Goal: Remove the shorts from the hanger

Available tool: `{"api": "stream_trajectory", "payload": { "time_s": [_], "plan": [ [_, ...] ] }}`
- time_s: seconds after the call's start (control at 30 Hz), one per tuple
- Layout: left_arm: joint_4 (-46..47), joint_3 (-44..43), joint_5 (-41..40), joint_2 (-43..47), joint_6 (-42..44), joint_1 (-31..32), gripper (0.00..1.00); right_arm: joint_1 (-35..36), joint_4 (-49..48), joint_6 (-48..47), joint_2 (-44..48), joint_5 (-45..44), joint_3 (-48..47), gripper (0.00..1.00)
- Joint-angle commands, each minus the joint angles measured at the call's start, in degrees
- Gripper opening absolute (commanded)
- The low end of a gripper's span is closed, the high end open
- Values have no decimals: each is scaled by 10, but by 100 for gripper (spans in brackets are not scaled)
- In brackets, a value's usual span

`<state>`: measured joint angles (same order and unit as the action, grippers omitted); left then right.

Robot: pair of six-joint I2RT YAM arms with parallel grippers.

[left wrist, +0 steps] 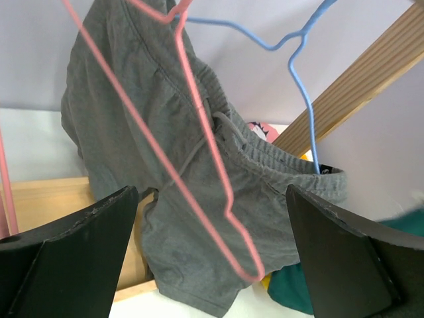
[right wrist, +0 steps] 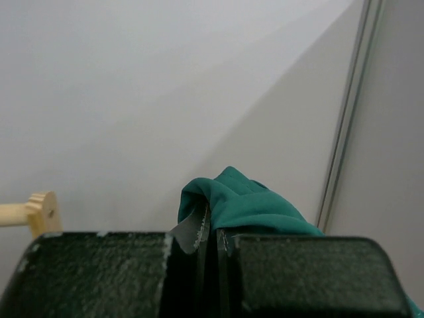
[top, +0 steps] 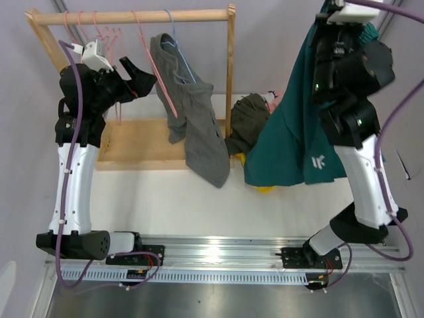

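The grey shorts (top: 192, 112) hang from the blue hanger (top: 173, 33) on the wooden rack's (top: 132, 16) top rail. Their long axis runs down and slightly right, waistband up, and one leg end droops past the near edge of the rack's base board (top: 132, 149) toward the table (top: 165, 199). In the left wrist view the waistband slants from upper left down to the right, where the blue wire enters it, and a pink hanger (left wrist: 199, 132) crosses in front of the cloth. The left arm stands upright at the left of the rack with its forearm bent toward the right. The left gripper (top: 140, 76) faces the grey shorts with its jaws spread wide and nothing between them, just short of the cloth. Several empty pink hangers (top: 99, 30) hang on the rail above it. The right arm reaches high at the far right. The right gripper (right wrist: 212, 228) has its jaws pinched tight on a fold of the teal shorts (top: 291, 132), which hang straight down in front of the arm, long axis vertical, white logo (top: 318, 161) near the lower hem. The olive green shorts (top: 250, 119) lie crumpled on the table beside the rack's right post, with a bit of pink shorts (top: 275, 96) behind them. A yellow edge (top: 265, 187) shows under the teal hem. The near part of the table lies open between the arms.
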<state>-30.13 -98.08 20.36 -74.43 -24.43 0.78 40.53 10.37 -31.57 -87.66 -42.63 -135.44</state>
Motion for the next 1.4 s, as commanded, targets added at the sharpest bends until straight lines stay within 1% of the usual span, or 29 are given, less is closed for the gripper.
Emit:
{"api": "stream_trajectory", "payload": {
  "time_s": [0.0, 0.03, 0.07, 0.1, 0.17, 0.23, 0.27, 0.33, 0.37, 0.4, 0.47, 0.5, 0.57, 0.6, 0.7, 0.73, 0.77, 0.83, 0.93, 0.97, 1.0, 1.03, 1.07, 1.1, 1.23, 1.27, 1.33, 1.37],
  "plan": [
    [27, 15, 18, 25, -1, -4, 99, -119, -6, 103, -24, 132, -24, 0],
    [27, 20, 16, 29, 1, -4, 99, -147, -7, 150, -42, 149, -30, 0],
    [27, 21, 16, 34, 3, -4, 99, -196, -9, 171, -51, 183, -34, 0],
    [28, 25, 15, 37, 3, -4, 99, -216, -8, 189, -63, 196, -40, 0],
    [29, 32, 16, 44, 4, -3, 99, -250, -4, 228, -90, 213, -43, 0],
    [29, 37, 12, 47, 8, -3, 99, -254, -7, 246, -95, 224, -17, 0],
    [30, 37, 7, 50, 9, -3, 100, -254, -24, 264, -89, 228, 45, 0],
    [27, 33, 2, 49, 11, -4, 99, -255, -59, 289, -69, 243, 138, 0],
    [24, 25, 2, 49, 11, -4, 99, -255, -106, 302, -42, 246, 191, 0],
    [22, 22, 2, 47, 12, -4, 99, -254, -134, 330, -31, 246, 294, 0],
    [16, 11, -1, 46, 12, -4, 99, -252, -187, 359, -5, 247, 387, 0],
    [14, 8, -1, 46, 12, -4, 99, -250, -204, 384, 1, 247, 471, 0],
    [14, 5, -1, 47, 11, -4, 99, -245, -255, 408, 8, 246, 551, 0],
    [13, 2, -1, 46, 10, -4, 99, -244, -272, 427, 9, 245, 622, 0],
    [21, 0, 12, 46, 3, -3, 99, -237, -341, 455, 1, 238, 714, 0],
    [25, -3, 16, 45, 2, -3, 99, -237, -357, 471, -3, 240, 762, 0],
    [28, -5, 23, 45, 0, -3, 99, -237, -382, 477, -9, 244, 781, 0],
    [31, -11, 32, 44, -5, -3, 99, -238, -391, 488, -29, 251, 806, 0],
    [38, -28, 47, 39, -16, -3, 99, -239, -364, 492, -30, 268, 804, 0],
    [44, -29, 55, 38, -21, -3, 99, -238, -360, 489, -23, 273, 805, 16],
    [51, -30, 64, 38, -35, -2, 99, -237, -357, 484, -16, 272, 805, 70],
    [69, -29, 75, 37, -44, -2, 99, -235, -347, 479, 4, 270, 805, 97],
    [78, -29, 96, 34, -51, 1, 99, -231, -340, 467, 15, 266, 801, 100],
    [87, -30, 101, 32, -63, 5, 100, -229, -332, 461, 27, 254, 797, 99],
    [99, -56, 103, 2, -67, 41, 100, -221, -261, 437, 100, 215, 774, 100],
    [99, -67, 97, -6, -66, 55, 99, -218, -249, 434, 136, 206, 772, 100],
    [99, -76, 90, -28, -66, 70, 99, -217, -218, 433, 178, 193, 772, 99],
    [100, -78, 84, -33, -65, 84, 99, -216, -208, 433, 222, 191, 774, 99]
  ]
}}
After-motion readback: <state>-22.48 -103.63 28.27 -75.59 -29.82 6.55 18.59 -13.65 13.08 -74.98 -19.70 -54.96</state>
